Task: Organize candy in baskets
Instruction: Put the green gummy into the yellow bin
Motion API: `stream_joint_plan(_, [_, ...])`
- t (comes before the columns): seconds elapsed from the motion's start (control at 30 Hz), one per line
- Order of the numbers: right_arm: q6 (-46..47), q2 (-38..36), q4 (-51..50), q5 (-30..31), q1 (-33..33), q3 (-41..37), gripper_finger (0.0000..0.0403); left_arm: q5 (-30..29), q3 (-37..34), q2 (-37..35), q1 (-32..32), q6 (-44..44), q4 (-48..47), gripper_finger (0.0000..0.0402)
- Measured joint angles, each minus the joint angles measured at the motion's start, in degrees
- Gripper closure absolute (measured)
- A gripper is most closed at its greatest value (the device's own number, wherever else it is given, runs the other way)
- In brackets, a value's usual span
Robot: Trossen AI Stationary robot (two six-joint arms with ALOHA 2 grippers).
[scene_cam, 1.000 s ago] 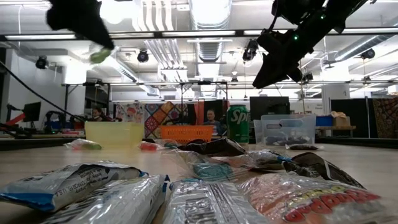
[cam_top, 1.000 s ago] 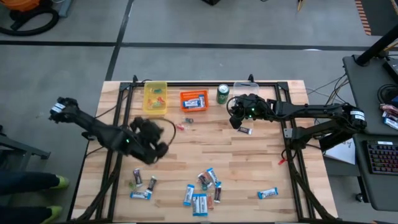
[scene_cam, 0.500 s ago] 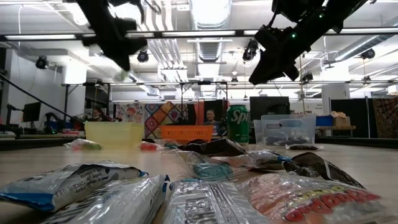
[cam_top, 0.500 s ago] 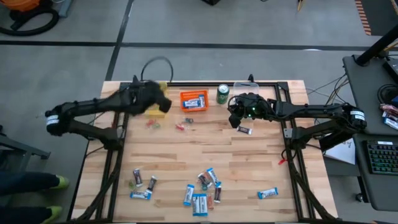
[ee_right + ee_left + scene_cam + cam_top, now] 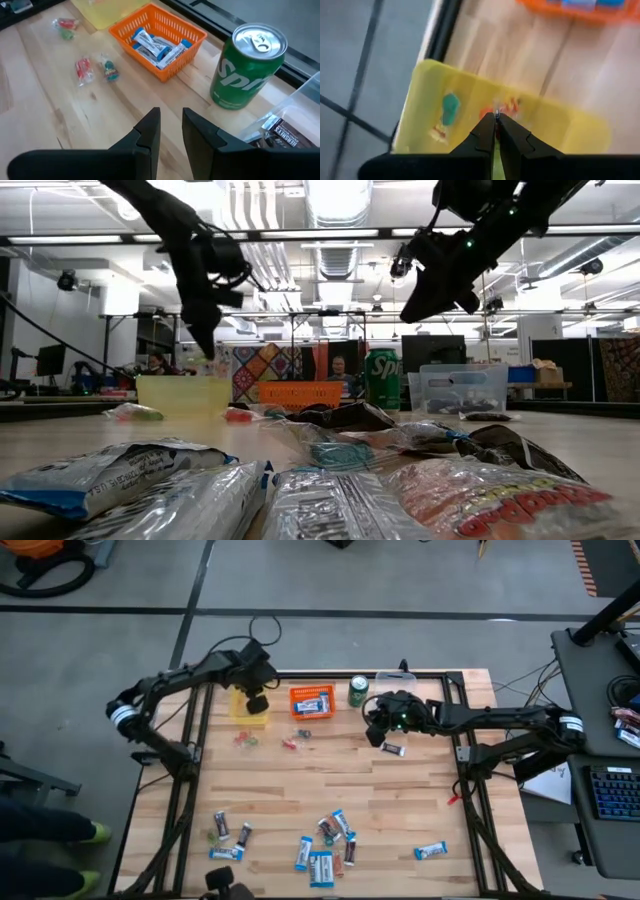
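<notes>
L end effector (image 5: 256, 700) swung from mid-table to above yellow basket (image 5: 243, 716); R unchanged.

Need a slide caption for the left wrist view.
Shut left gripper poised over the yellow basket holding small sweets.

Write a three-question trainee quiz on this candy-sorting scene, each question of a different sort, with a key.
1. True or false: the left gripper is over the yellow basket.
2. Which basket holds blue-and-white bars? A. clear basket B. orange basket C. yellow basket
3. Fill in: the green soda can stands between the orange basket and the ____ basket.

Key: 1 true. 2 B. 3 clear; the right gripper hangs beside it over bare table, with a dark mini bar lying nearby.
</notes>
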Motion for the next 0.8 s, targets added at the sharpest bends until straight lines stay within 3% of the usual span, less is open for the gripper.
stream_joint_plan(0.33, [-0.02,2.94,-0.36,-0.04,-0.01,0.00,0.0335,-1.67,3.31,7.71,1.82,21.36,-4.11,0.0401])
stream_joint_plan(0.8, [-0.02,3.13,-0.48,-0.09,-0.01,0.00,0.0335,-1.73,6.31,11.40,3.32,21.26,-4.15,0.0386])
